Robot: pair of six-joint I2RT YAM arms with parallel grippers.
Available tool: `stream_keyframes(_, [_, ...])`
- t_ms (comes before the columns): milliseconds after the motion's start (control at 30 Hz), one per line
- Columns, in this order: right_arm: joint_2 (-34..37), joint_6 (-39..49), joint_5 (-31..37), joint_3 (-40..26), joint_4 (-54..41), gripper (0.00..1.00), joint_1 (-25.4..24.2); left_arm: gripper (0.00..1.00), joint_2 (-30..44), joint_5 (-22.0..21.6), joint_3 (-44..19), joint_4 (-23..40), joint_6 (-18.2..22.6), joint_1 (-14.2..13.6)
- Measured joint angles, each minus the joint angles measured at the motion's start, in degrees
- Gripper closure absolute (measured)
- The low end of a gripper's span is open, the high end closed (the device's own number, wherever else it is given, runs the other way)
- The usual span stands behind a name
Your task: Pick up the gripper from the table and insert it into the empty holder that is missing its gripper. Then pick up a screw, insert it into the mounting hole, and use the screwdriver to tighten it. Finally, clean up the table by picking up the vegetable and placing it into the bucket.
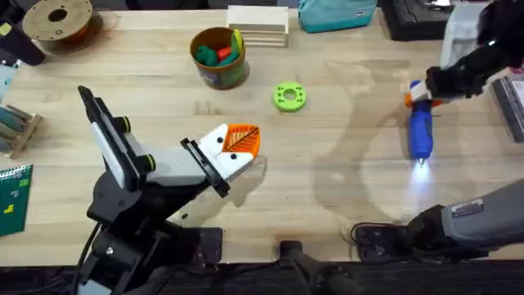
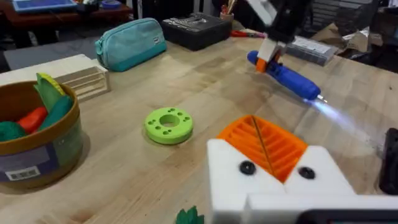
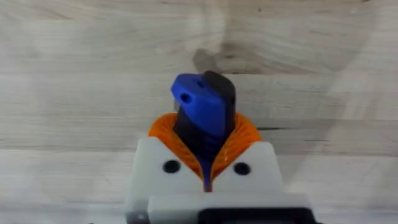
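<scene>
My right gripper [image 1: 422,93] is shut on the rear end of the blue screwdriver [image 1: 420,131] at the far right of the table. The same grip shows in the right wrist view, gripper [image 3: 205,152] on screwdriver [image 3: 204,107]. The bit points toward the near edge and its lamp throws light on the wood. My left gripper [image 1: 240,141] hovers mid-table, its orange pads [image 2: 264,144] pressed together and shut. A green leafy tip of the vegetable [image 2: 189,216] peeks out just below it. The bucket [image 1: 219,57] stands at the back with toy food inside. The loose gripper part, the empty holder and the screw are out of view.
A bright-green disc [image 1: 289,97] lies between the bucket and the screwdriver. Along the back edge are a brown spool [image 1: 57,20], stacked wooden blocks [image 1: 258,24], a teal pouch [image 1: 336,13] and a black case [image 1: 417,18]. A green card [image 1: 15,197] lies at the left edge.
</scene>
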State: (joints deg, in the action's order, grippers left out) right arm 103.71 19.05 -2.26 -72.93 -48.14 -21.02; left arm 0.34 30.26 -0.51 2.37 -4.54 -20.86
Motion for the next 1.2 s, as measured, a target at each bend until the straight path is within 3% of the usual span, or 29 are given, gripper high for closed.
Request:
stream_keyframes(400, [-19.22,-2.46,-8.08,-1.15,-0.44,0.971,0.0,0.996,0.02,0.0,0.0,0.07,0.0,0.0])
stream_keyframes(433, [-23.92,-4.17,-10.98,-1.15,-0.66,0.971,0.02,0.996,0.0,0.01,0.0,0.2,0.0,0.0])
stream_keyframes(767, [-37.81,-7.56,-15.28,1.2,2.36,0.971,0.0,0.996,0.0,0.0,0.0,0.83,0.0,0.0])
stream_keyframes(1000, [-49.57,-15.05,-24.76,14.38,21.68,0.971,2.36,0.996,0.01,0.0,0.0,0.83,0.0,0.0])
stream_keyframes(1200, [-53.92,-28.58,-29.82,27.66,51.27,0.971,14.26,0.996,0.0,0.0,0.0,0.83,0.0,0.0])
